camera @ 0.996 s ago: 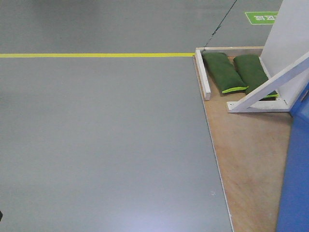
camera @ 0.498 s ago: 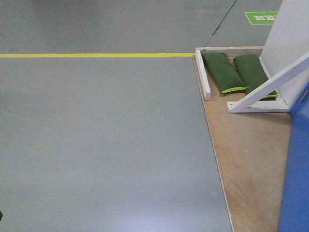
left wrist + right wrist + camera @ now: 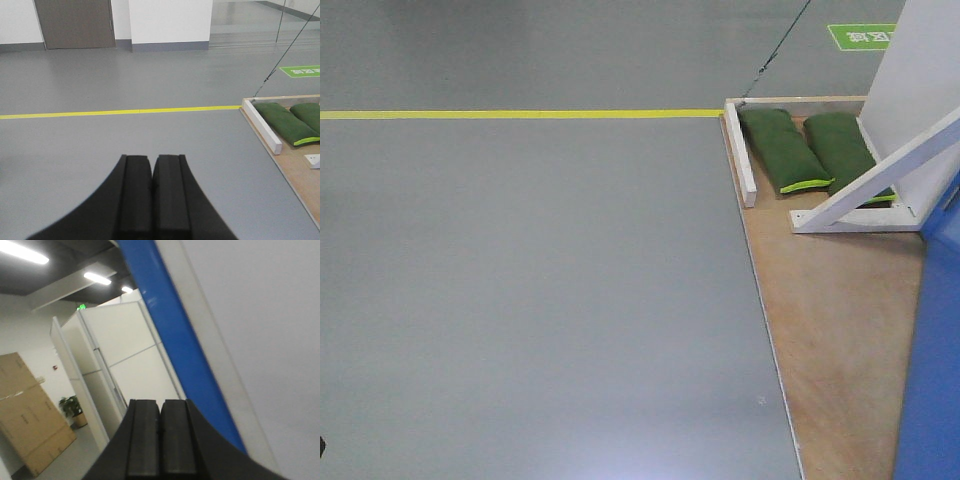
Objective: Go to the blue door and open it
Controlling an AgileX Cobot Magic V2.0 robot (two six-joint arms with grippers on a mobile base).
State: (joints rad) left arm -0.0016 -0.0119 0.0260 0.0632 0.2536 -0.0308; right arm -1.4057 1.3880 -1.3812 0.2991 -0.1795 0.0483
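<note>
1. The left hand (image 3: 152,161) is closed: its two black fingers press together with nothing between them. It hangs over bare grey floor (image 3: 75,150).
2. Ahead of the left hand, a yellow line (image 3: 120,112) crosses the floor from side to side.
3. Ahead and to the right of that hand lies a wooden platform (image 3: 300,175), edged by a white batten (image 3: 262,126). Two green bags (image 3: 285,122) lie side by side just past the batten.
4. The right hand (image 3: 160,404) is also closed and empty, its fingers touching along their length.
5. The blue door (image 3: 176,330) shows in the right wrist view as a glossy blue strip. It rises on a slant from just right of the right hand's fingertips up to the top edge.
6. A pale panel (image 3: 260,315) fills the space to the right of the strip.
7. Left of the right hand, farther off, stand white partition panels (image 3: 115,355), cardboard boxes (image 3: 30,415) and a potted plant (image 3: 72,409).
8. In the front view, the door is at the right edge, on the platform. A white brace (image 3: 880,180) slants over the bags beyond it.
</note>
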